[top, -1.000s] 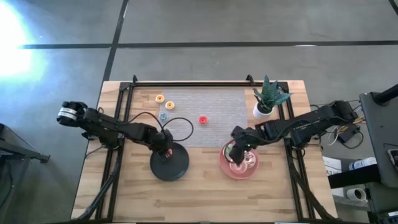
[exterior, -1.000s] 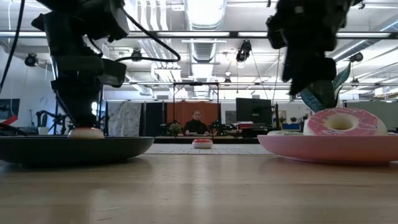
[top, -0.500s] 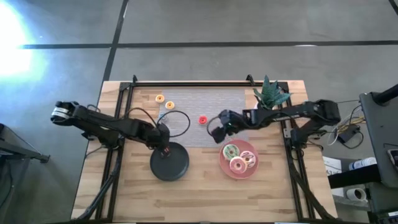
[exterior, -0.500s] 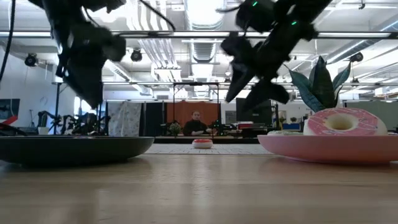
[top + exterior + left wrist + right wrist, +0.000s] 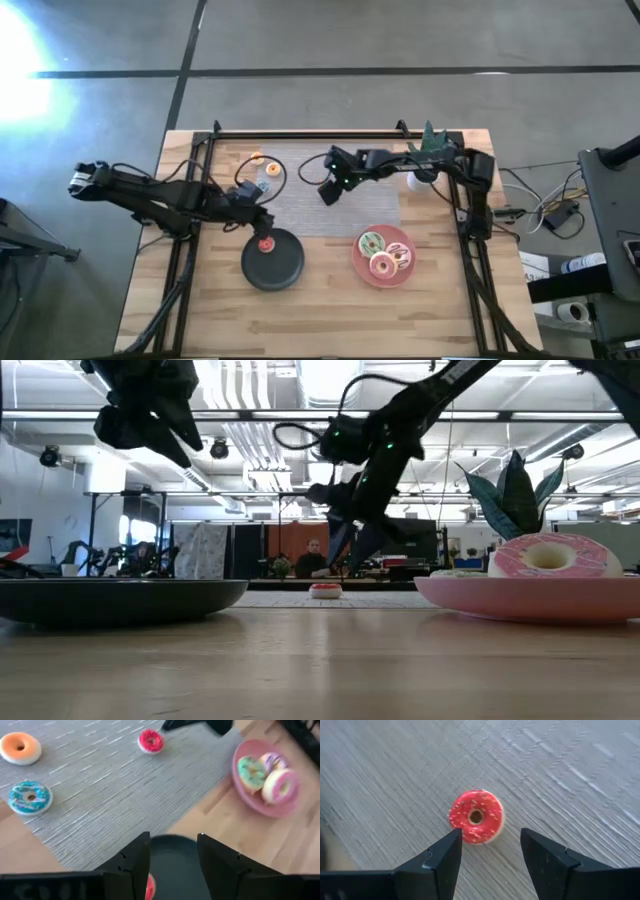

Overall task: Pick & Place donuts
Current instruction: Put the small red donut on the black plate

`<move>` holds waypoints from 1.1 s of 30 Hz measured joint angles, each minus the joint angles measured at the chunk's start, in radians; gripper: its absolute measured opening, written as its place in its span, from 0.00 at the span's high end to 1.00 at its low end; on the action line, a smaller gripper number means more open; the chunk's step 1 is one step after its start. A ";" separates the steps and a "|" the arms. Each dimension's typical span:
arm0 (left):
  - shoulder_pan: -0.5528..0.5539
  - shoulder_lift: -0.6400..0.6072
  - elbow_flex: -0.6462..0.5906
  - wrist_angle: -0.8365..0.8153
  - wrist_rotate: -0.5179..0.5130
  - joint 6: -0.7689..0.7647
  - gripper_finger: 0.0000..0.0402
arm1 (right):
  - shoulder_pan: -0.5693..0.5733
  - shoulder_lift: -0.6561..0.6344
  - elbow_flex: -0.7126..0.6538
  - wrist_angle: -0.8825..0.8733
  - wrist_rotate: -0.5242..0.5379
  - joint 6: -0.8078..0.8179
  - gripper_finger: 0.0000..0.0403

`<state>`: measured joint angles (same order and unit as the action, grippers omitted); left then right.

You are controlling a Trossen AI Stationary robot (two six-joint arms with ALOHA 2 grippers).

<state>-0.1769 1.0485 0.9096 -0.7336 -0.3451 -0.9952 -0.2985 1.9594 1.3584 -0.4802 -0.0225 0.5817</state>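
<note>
A tiny red donut (image 5: 476, 816) lies flat on the grey mat (image 5: 355, 205). My open right gripper (image 5: 490, 845) hovers over it, its fingers standing on either side without touching; in the high view this gripper (image 5: 326, 191) hides the donut. Another red donut (image 5: 267, 243) lies on the black plate (image 5: 275, 268). My open left gripper (image 5: 256, 210) hangs above that plate's far rim. The green, pink and striped donuts (image 5: 384, 254) lie on the pink plate (image 5: 360, 265). The orange (image 5: 20, 747) and blue (image 5: 30, 797) donuts lie on the mat's left part.
A potted plant (image 5: 430, 160) stands at the mat's far right corner. A yellow donut (image 5: 273, 169) lies by the orange one. A black frame rail (image 5: 300, 134) runs along the far edge. Bare wood (image 5: 320, 320) stretches along the near side. A person sits far behind the table (image 5: 316, 558).
My left gripper has risen off the black plate and drawn back toward the far left, leaving a red donut on the plate. My right gripper has swung from over the pink plate toward the far edge and left, and now hangs over the red donut on the mat.
</note>
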 joint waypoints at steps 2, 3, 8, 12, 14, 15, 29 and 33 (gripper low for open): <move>-0.006 -0.010 0.000 -0.002 -0.014 -0.006 0.66 | -0.010 0.042 0.041 -0.021 -0.018 -0.020 0.52; -0.006 -0.015 0.000 0.000 -0.024 -0.009 0.66 | -0.016 0.060 0.057 -0.038 -0.031 -0.030 0.52; -0.014 -0.019 0.000 -0.002 -0.047 -0.012 0.66 | -0.038 0.131 0.112 -0.078 -0.087 -0.069 0.52; -0.015 -0.019 -0.005 0.000 -0.049 -0.020 0.66 | -0.047 0.157 0.134 -0.069 -0.091 -0.070 0.52; -0.016 -0.019 -0.012 -0.001 -0.050 -0.029 0.66 | -0.051 0.168 0.142 -0.070 -0.090 -0.071 0.54; -0.016 -0.019 -0.014 -0.001 -0.050 -0.033 0.66 | -0.053 0.170 0.144 -0.068 -0.093 -0.071 0.55; -0.041 -0.019 -0.016 -0.051 -0.050 -0.047 0.66 | -0.007 0.114 0.149 -0.067 -0.150 -0.097 0.96; -0.061 -0.026 -0.016 -0.124 -0.049 -0.058 0.66 | 0.060 0.091 0.199 -0.063 -0.220 -0.109 0.97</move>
<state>-0.2382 1.0223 0.8940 -0.8573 -0.3943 -1.0535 -0.2383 2.0506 1.5571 -0.5430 -0.2425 0.4729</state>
